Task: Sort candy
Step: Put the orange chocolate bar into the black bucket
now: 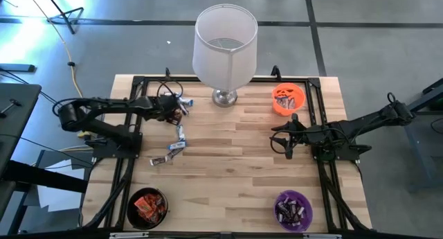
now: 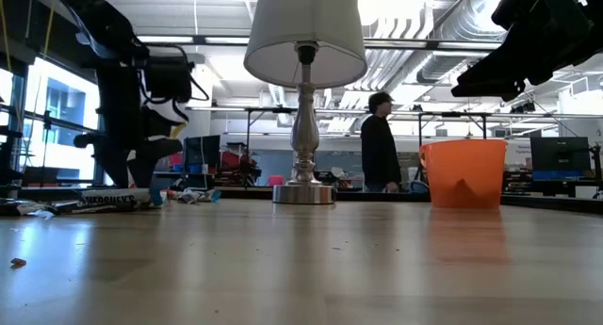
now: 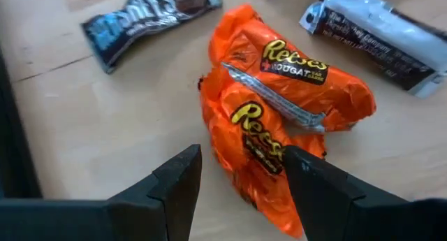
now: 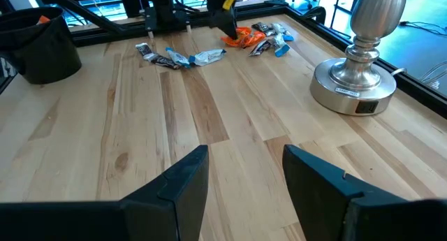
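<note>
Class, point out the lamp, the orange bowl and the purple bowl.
lamp (image 1: 225, 38): high view, on the white shade.
orange bowl (image 1: 275, 104): high view, on its rim.
purple bowl (image 1: 309, 213): high view, on its rim.

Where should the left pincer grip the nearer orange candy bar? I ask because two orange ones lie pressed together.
Grip the nearer orange candy bar across its narrow width near the middle, coming from above. It lies flat and touches the second orange bar; the left pincer is open, already straddling its near end.

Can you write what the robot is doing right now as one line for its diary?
stage: reaching for candy | left gripper: open, over orange Reese's bars | right gripper: open, empty, waiting above bare table | bowls: partly filled
</note>
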